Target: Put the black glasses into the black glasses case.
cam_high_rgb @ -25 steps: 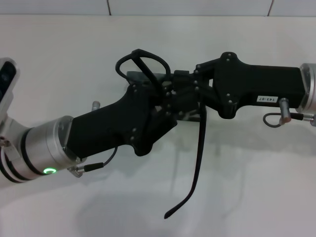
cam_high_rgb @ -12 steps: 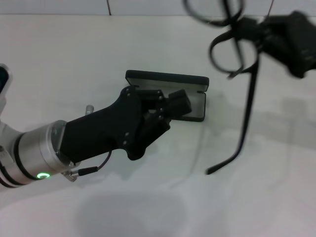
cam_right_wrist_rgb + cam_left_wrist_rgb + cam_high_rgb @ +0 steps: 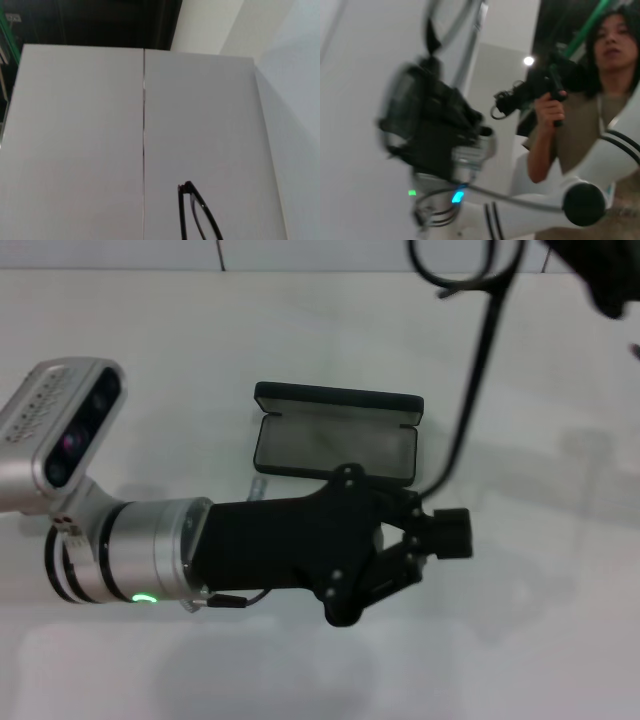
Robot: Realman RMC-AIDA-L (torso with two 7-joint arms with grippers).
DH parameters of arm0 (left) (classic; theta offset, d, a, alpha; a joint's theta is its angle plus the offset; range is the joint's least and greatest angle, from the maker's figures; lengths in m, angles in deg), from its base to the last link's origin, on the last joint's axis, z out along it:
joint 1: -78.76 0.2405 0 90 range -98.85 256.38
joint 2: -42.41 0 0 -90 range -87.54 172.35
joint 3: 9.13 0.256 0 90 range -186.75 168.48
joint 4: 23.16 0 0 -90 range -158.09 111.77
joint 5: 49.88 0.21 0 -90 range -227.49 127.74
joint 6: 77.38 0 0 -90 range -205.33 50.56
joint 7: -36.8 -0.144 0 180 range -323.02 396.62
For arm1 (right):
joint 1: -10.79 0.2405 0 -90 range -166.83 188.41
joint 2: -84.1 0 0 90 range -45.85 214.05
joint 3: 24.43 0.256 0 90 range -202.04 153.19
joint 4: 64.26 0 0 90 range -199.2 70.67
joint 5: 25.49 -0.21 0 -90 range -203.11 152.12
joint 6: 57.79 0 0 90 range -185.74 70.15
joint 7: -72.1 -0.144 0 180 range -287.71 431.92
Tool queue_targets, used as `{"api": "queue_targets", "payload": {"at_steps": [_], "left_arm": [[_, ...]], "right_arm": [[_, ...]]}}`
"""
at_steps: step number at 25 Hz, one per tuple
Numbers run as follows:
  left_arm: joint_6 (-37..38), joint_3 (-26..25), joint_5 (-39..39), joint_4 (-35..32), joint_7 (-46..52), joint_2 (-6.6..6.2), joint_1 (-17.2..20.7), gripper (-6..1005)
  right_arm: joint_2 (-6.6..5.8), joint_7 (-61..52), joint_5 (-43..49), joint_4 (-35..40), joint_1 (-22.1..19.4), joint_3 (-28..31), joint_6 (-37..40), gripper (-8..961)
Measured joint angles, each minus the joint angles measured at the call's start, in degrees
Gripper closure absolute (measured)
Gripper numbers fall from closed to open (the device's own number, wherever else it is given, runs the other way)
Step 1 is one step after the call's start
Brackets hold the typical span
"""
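Head view: the flat rectangular black glasses case [image 3: 335,432] lies open on the white table [image 3: 150,350], its dark grey lining facing up and its lid standing along the far edge. Just in front of it, the left gripper [image 3: 425,545] is stretched sideways across the table, its black fingers closed together with nothing between them. Up in the far right corner, the thin black-rimmed glasses [image 3: 470,300] hang in the air, well above and beyond the case, one long temple arm trailing down toward the case's right end. The right gripper [image 3: 600,275] is only a dark shape at the frame's edge by the glasses; whether its fingers are clamped on the frame I cannot tell.

Left wrist view: the right arm's black wrist block [image 3: 432,132] fills the middle, blurred, with a person [image 3: 590,100] holding a dark device behind it.

Right wrist view: a white panelled wall [image 3: 100,140], and just one lens rim of the glasses [image 3: 197,215] peeking in at the edge.
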Motion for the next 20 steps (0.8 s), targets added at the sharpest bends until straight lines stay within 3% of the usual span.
{"api": "queue_targets", "payload": {"at_steps": [6, 20], "left_arm": [[1.84, 1.01, -4.03, 0.36, -0.96, 0.29, 0.12, 945], [2.7, 0.73, -18.16, 1.3, 1.23, -0.12, 4.94, 946]], "right_arm": [[0.03, 7.19, -0.3, -7.27, 5.2, -6.34, -7.26, 928], [-0.12, 9.18, 0.28, -6.9, 4.48, -18.43, -17.02, 927]]}}
